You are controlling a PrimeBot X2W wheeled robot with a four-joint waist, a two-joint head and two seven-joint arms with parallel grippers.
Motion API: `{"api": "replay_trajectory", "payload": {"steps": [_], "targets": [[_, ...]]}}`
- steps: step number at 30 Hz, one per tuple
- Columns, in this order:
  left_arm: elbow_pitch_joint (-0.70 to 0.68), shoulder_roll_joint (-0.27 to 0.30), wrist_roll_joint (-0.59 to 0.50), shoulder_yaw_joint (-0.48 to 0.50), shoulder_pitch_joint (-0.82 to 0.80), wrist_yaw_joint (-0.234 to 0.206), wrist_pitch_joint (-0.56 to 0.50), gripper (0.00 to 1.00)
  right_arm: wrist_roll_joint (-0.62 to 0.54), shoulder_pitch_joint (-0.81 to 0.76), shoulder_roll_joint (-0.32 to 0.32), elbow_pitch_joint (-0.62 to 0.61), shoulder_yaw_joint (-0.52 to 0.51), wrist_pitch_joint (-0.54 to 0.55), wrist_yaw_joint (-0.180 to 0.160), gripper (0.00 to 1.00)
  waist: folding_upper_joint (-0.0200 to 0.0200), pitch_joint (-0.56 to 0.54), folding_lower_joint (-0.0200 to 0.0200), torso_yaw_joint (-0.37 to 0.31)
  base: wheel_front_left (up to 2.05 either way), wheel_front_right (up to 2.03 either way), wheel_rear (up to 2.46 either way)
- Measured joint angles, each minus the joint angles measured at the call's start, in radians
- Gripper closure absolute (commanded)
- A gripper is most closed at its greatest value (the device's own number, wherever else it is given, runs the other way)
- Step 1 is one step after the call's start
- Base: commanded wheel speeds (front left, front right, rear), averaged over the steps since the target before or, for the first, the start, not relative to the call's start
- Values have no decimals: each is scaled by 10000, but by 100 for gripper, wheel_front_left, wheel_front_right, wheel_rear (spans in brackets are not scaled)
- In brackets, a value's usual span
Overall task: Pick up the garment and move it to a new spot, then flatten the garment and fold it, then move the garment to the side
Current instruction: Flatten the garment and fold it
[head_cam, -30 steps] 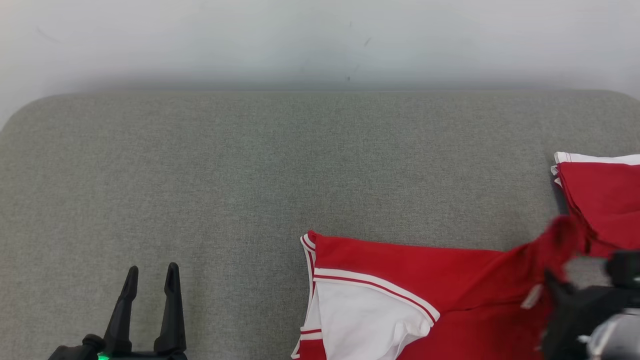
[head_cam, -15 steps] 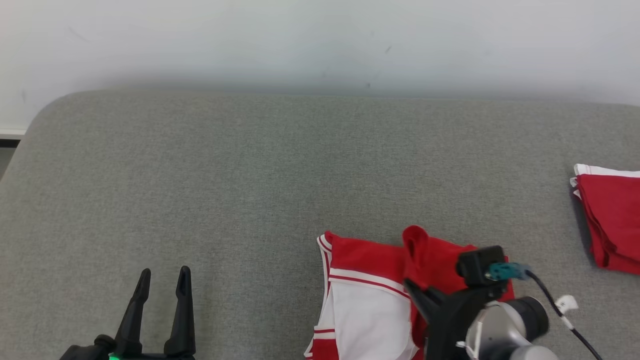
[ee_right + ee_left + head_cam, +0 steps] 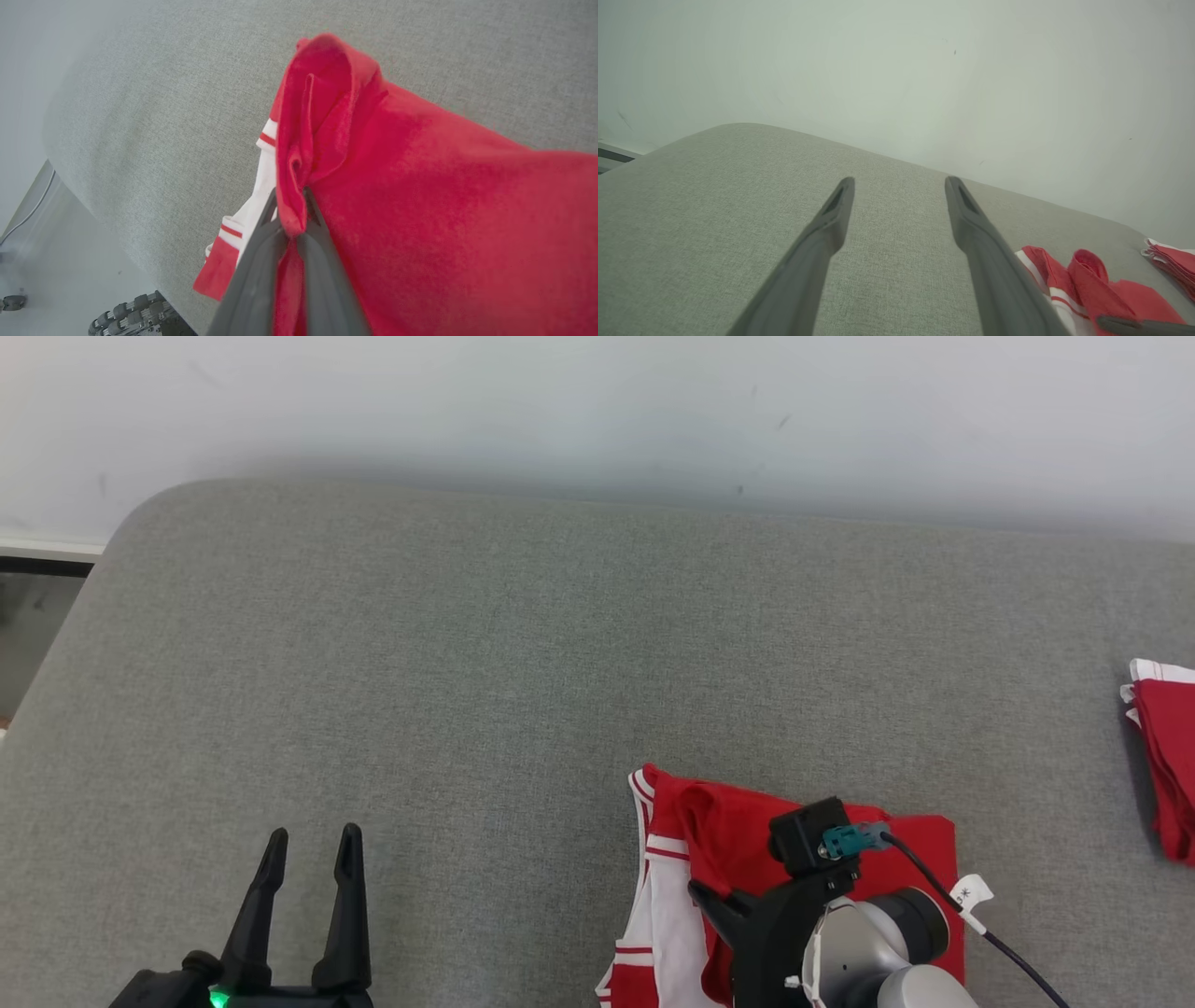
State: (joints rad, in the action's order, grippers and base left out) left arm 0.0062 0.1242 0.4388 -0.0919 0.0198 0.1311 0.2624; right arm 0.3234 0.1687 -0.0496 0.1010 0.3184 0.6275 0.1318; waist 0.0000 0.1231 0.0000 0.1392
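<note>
A red garment (image 3: pixel 738 821) with white, red-striped sleeves lies on the grey cushion (image 3: pixel 523 663) at the lower middle right of the head view. My right gripper (image 3: pixel 714 901) is shut on a bunched fold of its red cloth. In the right wrist view the cloth (image 3: pixel 444 196) is pinched between the two fingers of the right gripper (image 3: pixel 290 205), and a white sleeve (image 3: pixel 261 182) peeks out beneath. My left gripper (image 3: pixel 313 845) hovers open over bare cushion at the lower left, well apart from the garment. Through the left gripper's (image 3: pixel 899 184) open jaws I see cushion, with the garment (image 3: pixel 1120 294) at lower right.
A second red and white folded pile (image 3: pixel 1162 756) lies at the cushion's far right edge, also in the left wrist view (image 3: pixel 1171 261). A pale wall (image 3: pixel 597 411) runs behind. The cushion's rounded left corner drops to the floor (image 3: pixel 28 616). Wheels (image 3: pixel 135 312) sit below the cushion's edge.
The right gripper has carried the garment's right part leftward, over the rest, so the garment now lies doubled and narrower. The head camera has turned left. The left gripper stays open.
</note>
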Motion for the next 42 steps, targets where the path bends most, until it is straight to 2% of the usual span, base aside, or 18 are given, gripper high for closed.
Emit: {"api": "replay_trajectory", "payload": {"steps": [5, 6, 7, 8, 9, 19, 24, 27, 34, 38, 42], "targets": [[17, -6, 8, 35, 1, 0, 0, 0, 38, 215, 0, 376, 150, -128, 0, 100, 0, 40, 0, 43, 0, 0, 0], [23, -10, 8, 40, 1, 0, 0, 0, 92, 216, -2, 451, 186, -190, 0, 95, 0, 39, 0, 38, 0, 0, 0], [27, -10, 8, 46, 1, 0, 0, 0, 119, 228, 0, 472, 215, -297, 0, 64, 0, 44, 0, 32, 0, 0, 0], [29, -13, 8, 48, 1, 0, 0, 0, 217, 293, 0, 499, 242, -401, 0, 64, 0, 51, 0, 24, 0, 0, 0], [31, -17, 10, 44, 1, 0, 0, 0, 376, 374, 0, 523, 245, -487, 0, 0, 0, 55, 0, 14, 0, 0, 0], [61, -21, 15, 90, -4, 0, 0, 0, 1546, 650, 10, -58, 128, -1290, 0, 0, 0, 23, 0, -85, 0, 0, 0], [46, -42, 13, 161, 0, 0, 0, 0, 378, 417, -2, -840, -1129, -1260, 0, 0, 0, -20, 0, -130, 0, 0, 0], [42, -75, 13, 161, 6, 0, 0, 0, -462, -306, -67, -1499, -2219, -1026, 0, 0, 0, -28, 0, -198, 0, 0, 0], [67, -109, 29, 90, 4, -2, 0, 0, -1273, -1654, -169, -1981, -3131, -663, 0, 0, 0, -5, 0, -308, 0, 0, 0], [115, -105, 38, 71, 4, 0, 0, 0, -1693, -2001, -142, -2056, -3593, -1390, 0, 0, 0, -60, 0, -347, 0, 0, 0], [215, -98, 88, 44, 21, 0, 0, 0, -1762, -2316, -56, -1758, -3636, -2646, 0, 0, 0, -162, 0, -389, 0, 0, 0]]}}
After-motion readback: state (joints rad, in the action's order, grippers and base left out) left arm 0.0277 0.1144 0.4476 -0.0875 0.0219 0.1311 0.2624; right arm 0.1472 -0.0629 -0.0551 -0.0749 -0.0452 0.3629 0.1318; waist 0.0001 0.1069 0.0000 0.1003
